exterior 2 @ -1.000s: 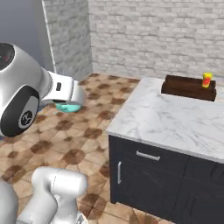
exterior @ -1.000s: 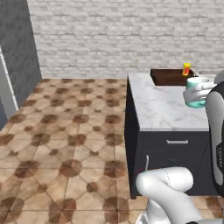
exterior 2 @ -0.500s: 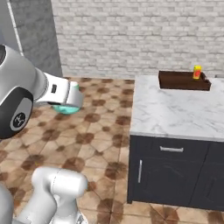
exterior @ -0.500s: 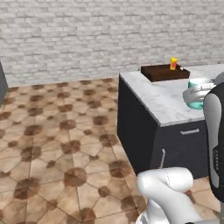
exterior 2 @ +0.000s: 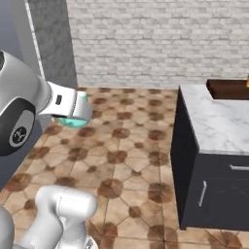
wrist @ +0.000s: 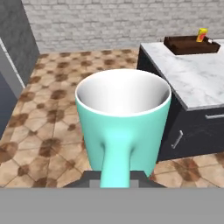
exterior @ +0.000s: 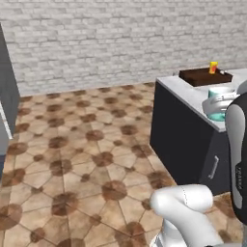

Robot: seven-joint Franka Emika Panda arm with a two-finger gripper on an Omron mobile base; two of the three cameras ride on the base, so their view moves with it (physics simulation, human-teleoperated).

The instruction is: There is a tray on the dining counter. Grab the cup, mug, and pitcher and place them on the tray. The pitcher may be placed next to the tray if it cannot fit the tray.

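"One vessel is in the robot's grip: the teal mug (wrist: 123, 127), clamped by its handle between the nearly closed jaws of the gripper (wrist: 116, 175), held upright above the tiled floor."

"Why upright?"

"Probably so it can go straight down onto its base. The brown tray (exterior: 205, 76) sits well apart, at the far end of the marble counter (exterior 2: 219, 121), with the yellow cup (exterior: 212, 67) on it."

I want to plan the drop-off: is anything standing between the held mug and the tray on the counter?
Nothing visible does. The hand holds the mug above the floor, short of the counter. Bare marble lies before the tray; the cup stands at its far side.
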